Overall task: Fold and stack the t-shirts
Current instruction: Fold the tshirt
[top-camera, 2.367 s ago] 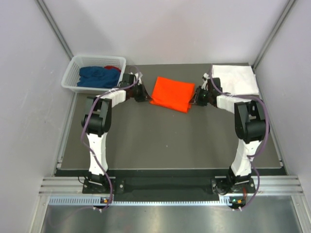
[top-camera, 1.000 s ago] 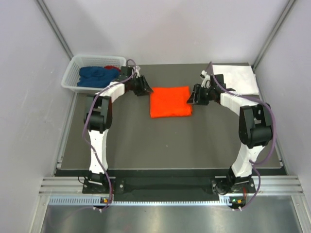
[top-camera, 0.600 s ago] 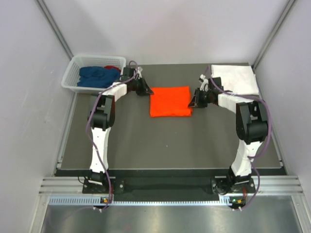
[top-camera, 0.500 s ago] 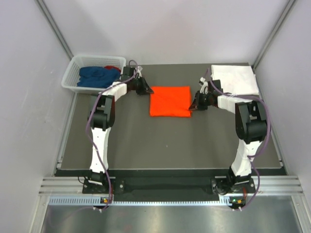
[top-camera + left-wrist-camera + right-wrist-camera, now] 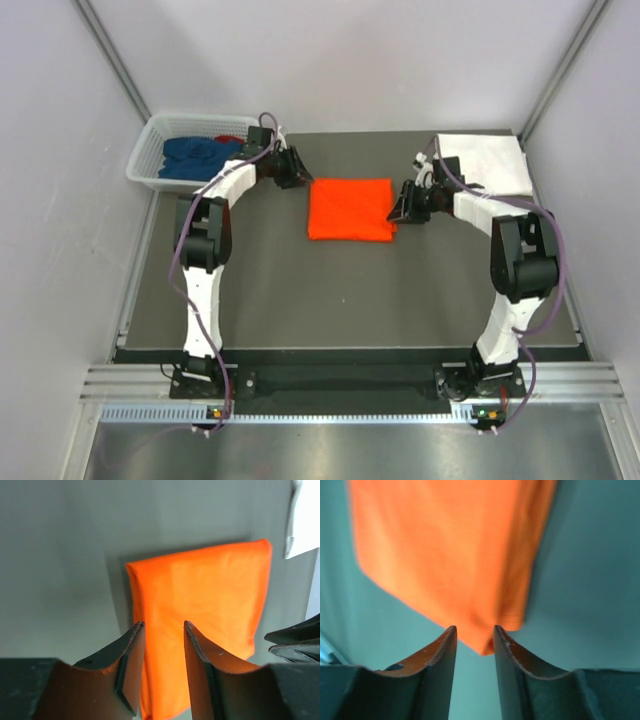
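Note:
The bright orange t-shirt [image 5: 350,208] lies folded into a flat square at the middle of the table. My left gripper [image 5: 297,177] hovers just off its far left corner. In the left wrist view that gripper [image 5: 161,626] is open, with the orange t-shirt [image 5: 200,595] flat beneath its fingers. My right gripper [image 5: 399,211] sits at the shirt's right edge. It is open in the right wrist view [image 5: 474,628], and a corner of the orange t-shirt [image 5: 445,545] shows between its tips, not pinched. A white t-shirt [image 5: 485,163] lies folded at the far right.
A white lattice basket [image 5: 146,155] stands at the far left corner with a dark blue shirt [image 5: 195,157] and a red one [image 5: 232,140] bunched inside. Grey walls close in the table on the left, right and far sides.
The orange t-shirt, earlier skewed between both grippers, now lies square and flat. Both grippers shut briefly and have opened again; the left one has drawn back slightly towards the basket.

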